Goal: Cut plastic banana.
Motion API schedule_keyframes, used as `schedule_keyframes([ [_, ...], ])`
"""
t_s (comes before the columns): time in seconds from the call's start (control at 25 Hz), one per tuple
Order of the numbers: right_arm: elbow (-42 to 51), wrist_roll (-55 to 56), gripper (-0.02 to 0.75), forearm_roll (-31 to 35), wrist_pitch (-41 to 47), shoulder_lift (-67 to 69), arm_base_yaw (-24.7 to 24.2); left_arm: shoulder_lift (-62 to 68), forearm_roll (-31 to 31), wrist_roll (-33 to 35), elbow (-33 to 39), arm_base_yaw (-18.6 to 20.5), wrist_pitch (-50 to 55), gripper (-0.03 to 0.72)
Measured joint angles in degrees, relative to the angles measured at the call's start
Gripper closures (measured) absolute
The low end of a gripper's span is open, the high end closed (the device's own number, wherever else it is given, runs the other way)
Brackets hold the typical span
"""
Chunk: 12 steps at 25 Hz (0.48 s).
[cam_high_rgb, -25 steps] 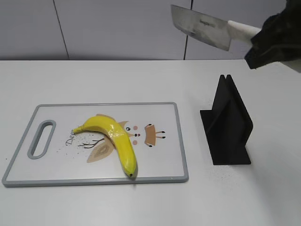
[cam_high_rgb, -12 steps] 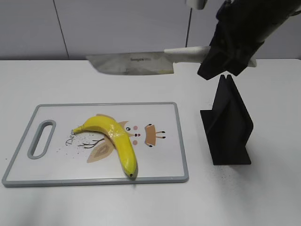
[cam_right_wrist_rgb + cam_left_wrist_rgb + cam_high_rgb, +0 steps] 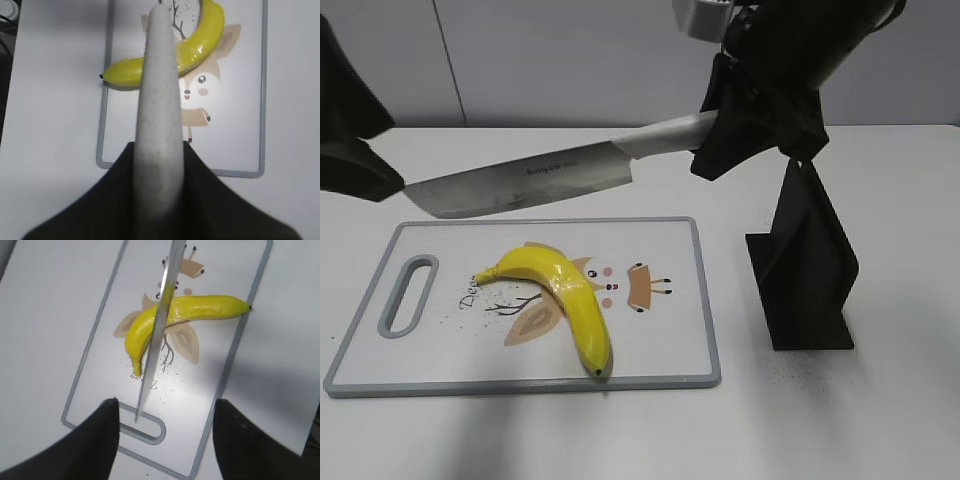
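Observation:
A yellow plastic banana (image 3: 565, 295) lies on the white cutting board (image 3: 660, 345), curved, its tip toward the front edge. My right gripper (image 3: 717, 138) is shut on the white handle (image 3: 670, 135) of a cleaver; the blade (image 3: 520, 185) hangs level in the air above the banana, apart from it. In the right wrist view my right gripper (image 3: 159, 165) clamps the handle (image 3: 157, 95) over the banana (image 3: 200, 47). My left gripper (image 3: 166, 410) is open and empty above the board's handle end (image 3: 145, 427), with the blade (image 3: 160, 325) crossing the banana (image 3: 200, 307) below it. It shows at the left edge of the exterior view (image 3: 355, 150).
A black knife stand (image 3: 805, 260) sits on the white table right of the board. The board has a grey rim and a slot handle (image 3: 408, 295) at its left end. A grey wall runs behind the table.
My right arm has swung the cleaver left and down, from high at the right to level over the banana. My left gripper has come into view at the left edge.

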Motion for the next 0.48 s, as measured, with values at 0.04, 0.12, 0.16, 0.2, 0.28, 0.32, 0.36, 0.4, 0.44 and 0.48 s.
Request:
schedule_keyframes([
  [0.04, 0.0, -1.0, 0.570, 0.7, 0.1, 0.2, 0.0, 2.0, 0.0, 0.8, -0.5, -0.1, 0.0, 0.116],
  [0.12, 0.0, -2.2, 0.570, 1.4, 0.2, 0.7, 0.0, 5.4, 0.0, 2.2, -1.0, -0.1, -0.2, 0.116],
  [0.16, 0.0, -2.5, 0.570, 1.6, 0.2, 1.0, 0.0, 7.1, 0.0, 2.5, -1.0, -0.1, -0.4, 0.116],
  [0.2, 0.0, -2.6, 0.570, 1.8, 0.2, 1.4, 0.0, 8.6, 0.0, 2.7, -1.0, -0.1, -0.7, 0.116],
  [0.28, 0.0, -2.7, 0.570, 2.2, 0.2, 1.8, 0.0, 11.1, 0.0, 2.9, -1.0, -0.1, -1.9, 0.117],
  [0.32, 0.0, -2.7, 0.570, 2.5, 0.2, 2.1, 0.0, 12.2, 0.1, 2.9, -1.0, -0.1, -2.5, 0.124],
  [0.36, 0.0, -2.7, 0.570, 2.7, 0.2, 2.4, 0.0, 13.2, 0.1, 2.9, -1.0, -0.1, -2.9, 0.149],
  [0.4, 0.0, -2.8, 0.570, 2.6, 0.1, 2.5, 0.0, 14.0, 0.1, 3.0, -1.0, -0.1, -3.1, 0.205],
  [0.44, 0.0, -2.8, 0.570, 2.7, -0.3, 2.8, 0.0, 14.6, 0.1, 3.1, -1.0, -0.1, -3.1, 0.298],
  [0.48, 0.0, -2.8, 0.570, 2.7, -0.7, 3.1, 0.0, 15.2, 0.1, 3.1, -1.0, -0.1, -3.2, 0.401],
])
